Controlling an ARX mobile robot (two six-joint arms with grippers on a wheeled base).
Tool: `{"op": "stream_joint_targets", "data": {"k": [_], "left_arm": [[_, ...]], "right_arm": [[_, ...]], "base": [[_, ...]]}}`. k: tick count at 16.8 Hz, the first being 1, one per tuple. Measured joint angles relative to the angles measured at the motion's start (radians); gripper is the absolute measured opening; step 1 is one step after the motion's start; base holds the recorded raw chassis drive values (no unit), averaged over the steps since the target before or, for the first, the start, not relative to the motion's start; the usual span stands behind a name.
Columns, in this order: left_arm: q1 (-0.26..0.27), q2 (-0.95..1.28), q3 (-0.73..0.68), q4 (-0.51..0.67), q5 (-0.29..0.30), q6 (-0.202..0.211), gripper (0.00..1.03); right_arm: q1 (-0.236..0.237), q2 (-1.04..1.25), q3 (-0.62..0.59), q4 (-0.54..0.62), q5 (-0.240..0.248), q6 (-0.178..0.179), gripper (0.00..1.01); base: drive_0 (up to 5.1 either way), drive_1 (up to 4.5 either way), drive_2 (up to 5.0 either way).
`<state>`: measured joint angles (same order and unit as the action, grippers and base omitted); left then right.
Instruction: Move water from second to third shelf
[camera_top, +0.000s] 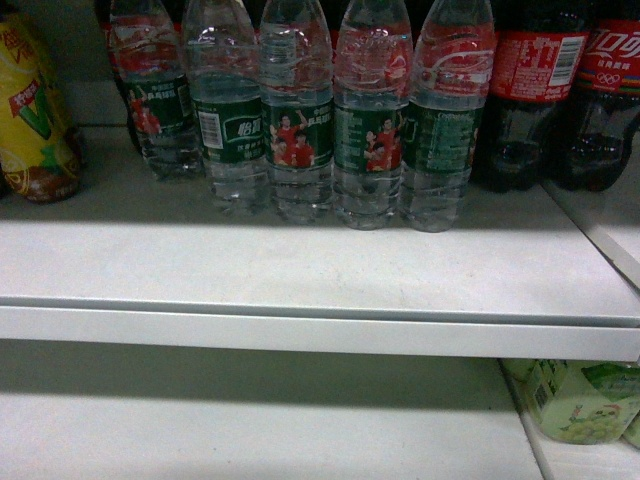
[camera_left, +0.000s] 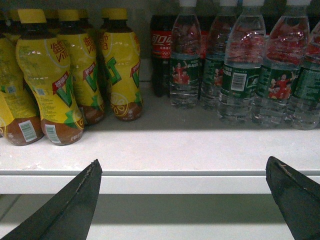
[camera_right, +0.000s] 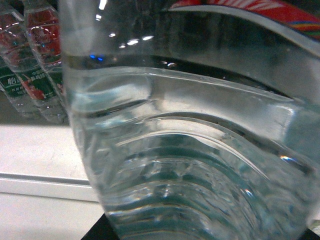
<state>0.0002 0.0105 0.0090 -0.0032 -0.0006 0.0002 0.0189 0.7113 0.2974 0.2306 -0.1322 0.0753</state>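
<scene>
1. While the head view is showing neither arm, five water bottles (camera_top: 300, 130) with green labels are standing in a row on the white shelf (camera_top: 300, 270), toward its back.
2. Dark cola bottles (camera_top: 540, 90) with red labels are standing just to the right of that row, and a yellow drink bottle (camera_top: 35, 110) is standing at the far left.
3. The left gripper (camera_left: 185, 200) is hanging wide open in front of the shelf edge, gripping nothing, with yellow bottles (camera_left: 65, 75) and water bottles beyond it.
4. A clear ribbed water bottle (camera_right: 200, 165) is filling the right wrist view, very close to the camera.
5. Only the tips of the right gripper's fingers are showing, so I cannot tell whether it is clasping that bottle.
</scene>
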Motion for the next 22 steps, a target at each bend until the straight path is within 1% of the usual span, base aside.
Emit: {"op": "stream_joint_targets", "data": {"k": [22], "left_arm": [[0.000, 0.000, 0.000, 0.000, 0.000, 0.000, 0.98]], "right_arm": [[0.000, -0.001, -0.010, -0.001, 0.000, 0.003, 0.40]], "base": [[0.0, 0.00, 0.0]]}}
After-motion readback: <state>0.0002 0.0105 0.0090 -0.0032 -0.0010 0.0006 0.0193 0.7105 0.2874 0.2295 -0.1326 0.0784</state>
